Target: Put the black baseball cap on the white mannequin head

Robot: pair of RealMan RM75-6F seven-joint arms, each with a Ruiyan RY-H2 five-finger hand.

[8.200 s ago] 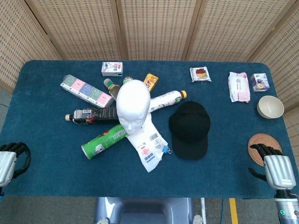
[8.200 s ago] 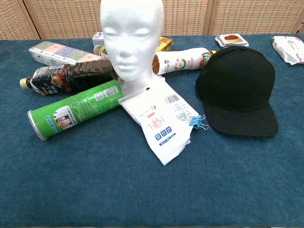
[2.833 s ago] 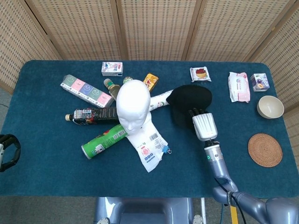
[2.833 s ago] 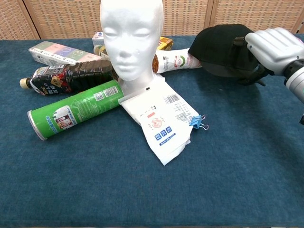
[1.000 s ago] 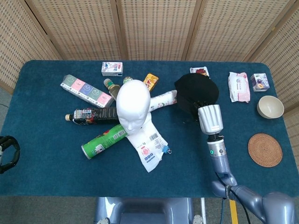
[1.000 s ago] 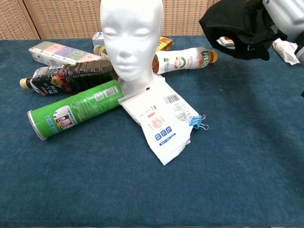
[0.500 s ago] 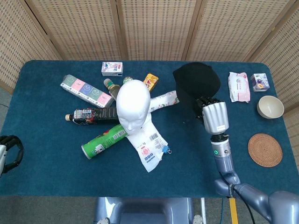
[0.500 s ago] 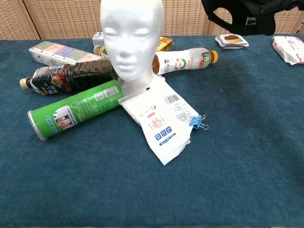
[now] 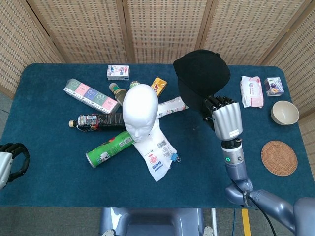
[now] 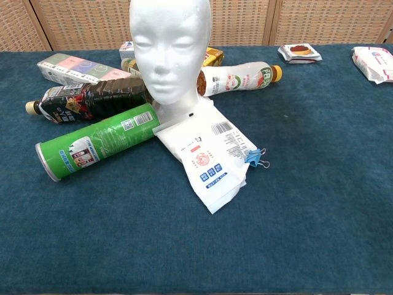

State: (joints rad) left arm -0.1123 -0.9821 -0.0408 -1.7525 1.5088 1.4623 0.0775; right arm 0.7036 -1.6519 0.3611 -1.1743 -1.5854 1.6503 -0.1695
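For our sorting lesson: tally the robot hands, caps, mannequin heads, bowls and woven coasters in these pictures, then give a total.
Robot hands: 2 (left hand, right hand)
Caps: 1 (black cap, held by the right hand)
Mannequin heads: 1 (mannequin head)
Bowls: 1 (bowl)
Woven coasters: 1 (woven coaster)
Total: 6

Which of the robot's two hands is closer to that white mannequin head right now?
The right hand. It holds the black baseball cap in the air just right of the white mannequin head. The left hand sits far away, at the table's near left edge.
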